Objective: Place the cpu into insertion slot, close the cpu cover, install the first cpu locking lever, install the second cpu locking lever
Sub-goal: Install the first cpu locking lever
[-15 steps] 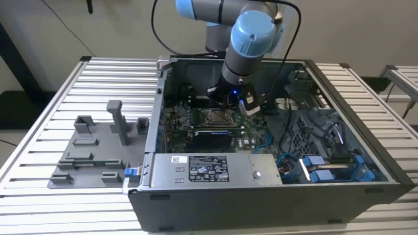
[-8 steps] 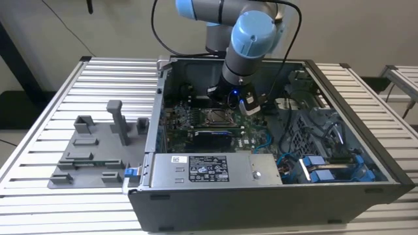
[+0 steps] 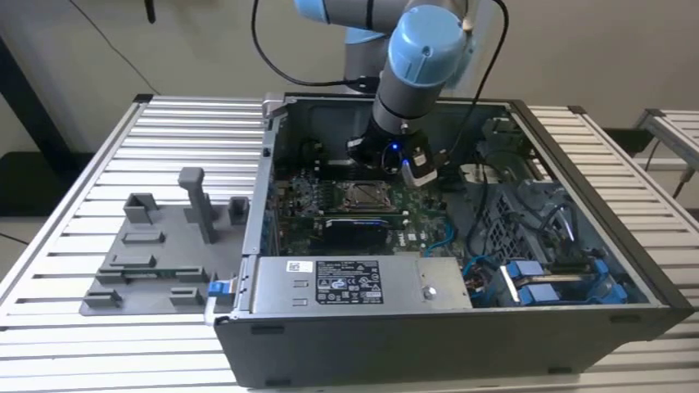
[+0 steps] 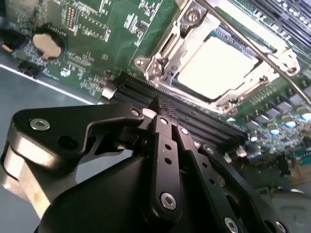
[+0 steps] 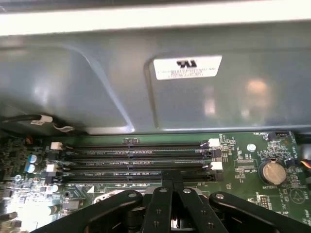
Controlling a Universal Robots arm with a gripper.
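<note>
The hand is clenched, its fingertips pressed together with nothing between them, and is held just over the dark memory slots. Just beyond the hand, the chip is seated in its socket with the metal cover lowered around it. Farther out, the computer case is set on the slatted table.

Exterior view: high, oblique, mid-distance, takes in the whole open computer case. Both wrist views: close over the motherboard, looking past the gripper in opposite directions. Shared area: memory slots.
</note>
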